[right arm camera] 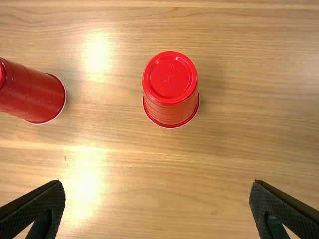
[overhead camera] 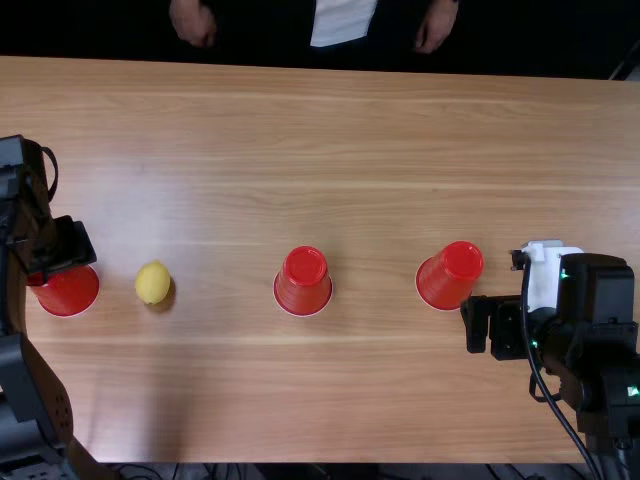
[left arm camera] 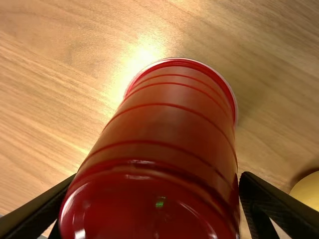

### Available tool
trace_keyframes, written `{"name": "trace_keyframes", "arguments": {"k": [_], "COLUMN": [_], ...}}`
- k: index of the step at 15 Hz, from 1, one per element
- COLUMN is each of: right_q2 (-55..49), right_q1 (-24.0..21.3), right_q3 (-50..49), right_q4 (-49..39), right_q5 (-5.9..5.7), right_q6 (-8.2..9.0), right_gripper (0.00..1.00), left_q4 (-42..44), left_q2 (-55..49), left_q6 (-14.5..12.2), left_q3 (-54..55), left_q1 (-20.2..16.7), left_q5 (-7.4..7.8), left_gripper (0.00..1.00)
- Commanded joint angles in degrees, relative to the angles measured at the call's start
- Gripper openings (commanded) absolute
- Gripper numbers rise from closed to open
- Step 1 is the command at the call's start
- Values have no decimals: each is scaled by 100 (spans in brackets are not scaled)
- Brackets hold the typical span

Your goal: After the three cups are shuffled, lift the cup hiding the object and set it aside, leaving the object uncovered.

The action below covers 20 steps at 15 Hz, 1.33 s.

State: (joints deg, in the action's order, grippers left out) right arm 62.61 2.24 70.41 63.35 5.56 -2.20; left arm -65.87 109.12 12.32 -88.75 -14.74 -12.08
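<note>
A yellow lemon (overhead camera: 153, 283) lies uncovered on the table at the left; its edge (left arm camera: 306, 191) also shows in the left wrist view. Just left of it, my left gripper (overhead camera: 60, 270) is opening around an upside-down red cup (overhead camera: 68, 291), whose rim is at the table. In the left wrist view the cup (left arm camera: 169, 149) sits between my left gripper (left arm camera: 157, 211) fingers. Two more upside-down red cups stand in the row, one in the middle (overhead camera: 303, 281) and one at the right (overhead camera: 450, 275). My right gripper (overhead camera: 476, 325) is open beside the right cup, holding nothing. It (right arm camera: 157, 209) faces two cups (right arm camera: 170, 89) (right arm camera: 30, 97).
A person's hands (overhead camera: 195, 22) rest at the far table edge, away from the cups. Bare wood (overhead camera: 320, 150) stretches behind the row of cups, and a narrower strip lies in front of it.
</note>
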Motion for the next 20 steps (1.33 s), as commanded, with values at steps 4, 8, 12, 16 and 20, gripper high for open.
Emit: {"name": "trace_keyframes", "arguments": {"k": [4,8,12,16,20], "right_q2": [-65,-91,-100,-513,-987], "right_q1": [40,48,57,48,48], "right_q3": [-54,-45,-63,-212,-432], "right_q4": [-11,-11,-1,20,10], "right_q5": [55,55,55,55,55], "right_q6": [40,19,19,9,9], "right_gripper": [100,100,100,100,100], "left_q4": [-16,26,16,16,26], "left_q2": [-1016,-1965,-2686,-3415,-4039], "left_q6": [97,76,55,66,66], "left_q3": [77,33,446,1000,1466], "left_q1": [-11,235,1184,1668,1676], "left_q5": [-5,5,5,796,1102], "left_gripper": [100,100,100,100,100]}}
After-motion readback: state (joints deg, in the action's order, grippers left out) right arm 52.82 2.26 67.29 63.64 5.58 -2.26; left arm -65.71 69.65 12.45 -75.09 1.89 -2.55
